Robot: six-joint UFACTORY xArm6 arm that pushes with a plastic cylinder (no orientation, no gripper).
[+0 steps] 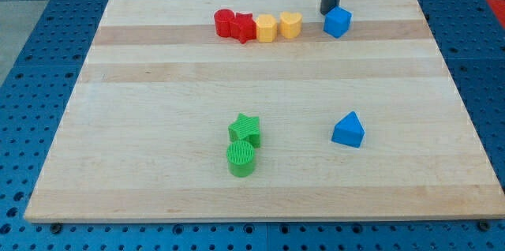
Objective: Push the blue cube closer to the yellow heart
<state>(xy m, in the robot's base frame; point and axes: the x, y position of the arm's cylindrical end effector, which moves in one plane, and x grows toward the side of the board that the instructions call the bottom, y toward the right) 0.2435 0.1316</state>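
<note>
The blue cube (338,22) sits near the view's top, right of centre. The yellow heart (291,24) lies a short gap to its left, at the right end of a row of blocks. My tip (329,10) is at the cube's upper left corner, touching or nearly touching it, just behind it toward the view's top.
Left of the heart in the same row stand a yellow hexagonal block (267,27), a red star (243,28) and a red cylinder (224,22). A green star (245,129) and green cylinder (241,158) sit low centre. A blue triangular block (348,129) lies at the lower right. The wooden board (158,109) ends close behind the row.
</note>
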